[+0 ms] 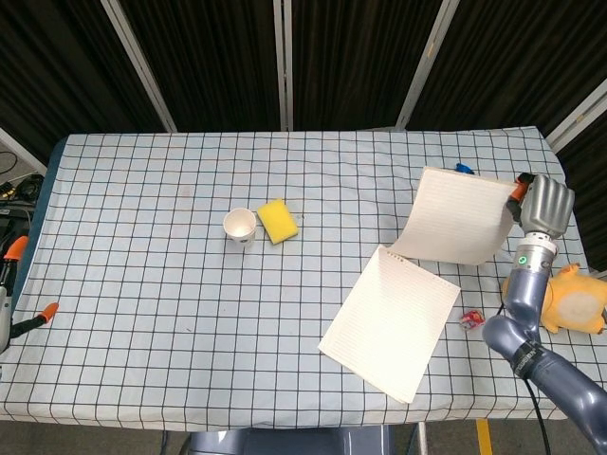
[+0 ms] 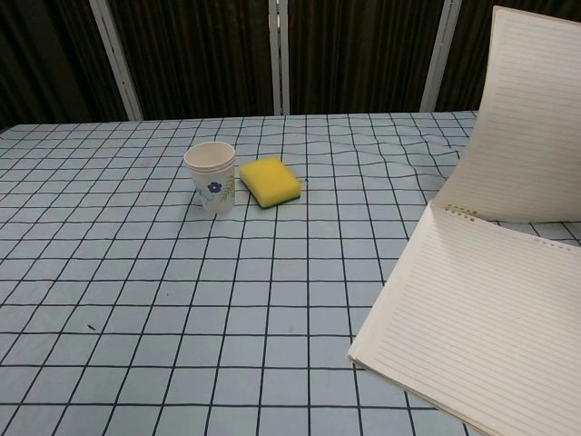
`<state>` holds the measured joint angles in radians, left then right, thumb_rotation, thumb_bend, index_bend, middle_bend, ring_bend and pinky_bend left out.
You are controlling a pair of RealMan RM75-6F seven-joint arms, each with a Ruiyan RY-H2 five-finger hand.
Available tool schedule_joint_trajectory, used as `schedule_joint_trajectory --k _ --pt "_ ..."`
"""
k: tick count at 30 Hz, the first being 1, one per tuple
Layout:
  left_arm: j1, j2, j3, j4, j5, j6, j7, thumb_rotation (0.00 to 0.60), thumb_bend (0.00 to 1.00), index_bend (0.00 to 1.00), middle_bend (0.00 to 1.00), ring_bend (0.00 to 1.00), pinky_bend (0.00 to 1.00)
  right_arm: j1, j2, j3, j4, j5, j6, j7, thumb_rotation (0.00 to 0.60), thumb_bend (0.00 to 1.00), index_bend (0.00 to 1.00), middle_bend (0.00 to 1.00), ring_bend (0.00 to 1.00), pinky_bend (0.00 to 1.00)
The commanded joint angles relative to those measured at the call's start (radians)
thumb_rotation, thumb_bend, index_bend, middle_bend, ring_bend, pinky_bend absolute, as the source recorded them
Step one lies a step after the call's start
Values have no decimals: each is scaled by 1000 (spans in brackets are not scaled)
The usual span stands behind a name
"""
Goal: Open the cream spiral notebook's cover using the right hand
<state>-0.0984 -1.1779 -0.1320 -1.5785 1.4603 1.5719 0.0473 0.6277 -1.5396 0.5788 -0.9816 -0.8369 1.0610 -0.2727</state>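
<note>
The cream spiral notebook (image 1: 391,322) lies at the table's front right, its lined page (image 2: 481,318) showing. Its cover (image 1: 455,216) stands lifted, swung up and back past upright, with the inner lined side (image 2: 531,118) facing the chest camera. My right hand (image 1: 542,203) holds the cover's far right edge, high above the table. The hand itself is outside the chest view. My left hand is seen only in the head view.
A white paper cup (image 1: 239,227) and a yellow sponge (image 1: 278,220) sit left of centre. A yellow plush toy (image 1: 574,301) lies at the right edge, with a small red item (image 1: 469,318) beside the notebook. A blue object (image 1: 463,169) peeks from behind the cover. My left hand's orange-tipped fingers are far left.
</note>
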Motion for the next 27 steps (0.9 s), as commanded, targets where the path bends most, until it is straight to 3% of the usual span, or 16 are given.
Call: schedule_joint_trajectory --k 1,12,16,18,23,27 --pt "-6 -8 -2 9 -2 -6 3 600 139 0 0 0 0 59 -35 16 111 25 -70 44 600 721 729 753 687 578" --pt "-11 -28 2 31 29 12 -13 600 137 0 0 0 0 151 -154 -46 420 -67 -144 189 600 710 688 702 646 575" --pt "-12 -31 3 28 34 16 -8 600 137 0 0 0 0 170 -175 -61 467 -95 -158 235 600 645 586 577 496 502" --pt "-13 -32 5 28 35 14 -6 600 137 0 0 0 0 174 -179 -70 480 -109 -163 254 600 621 521 501 401 425" --pt "-10 -35 2 30 40 30 -9 600 136 0 0 0 0 177 -170 -74 476 -109 -219 279 600 488 271 202 109 150" --pt "-10 -34 2 31 41 33 -11 600 136 0 0 0 0 178 -171 -70 479 -107 -212 284 600 452 191 116 26 78"
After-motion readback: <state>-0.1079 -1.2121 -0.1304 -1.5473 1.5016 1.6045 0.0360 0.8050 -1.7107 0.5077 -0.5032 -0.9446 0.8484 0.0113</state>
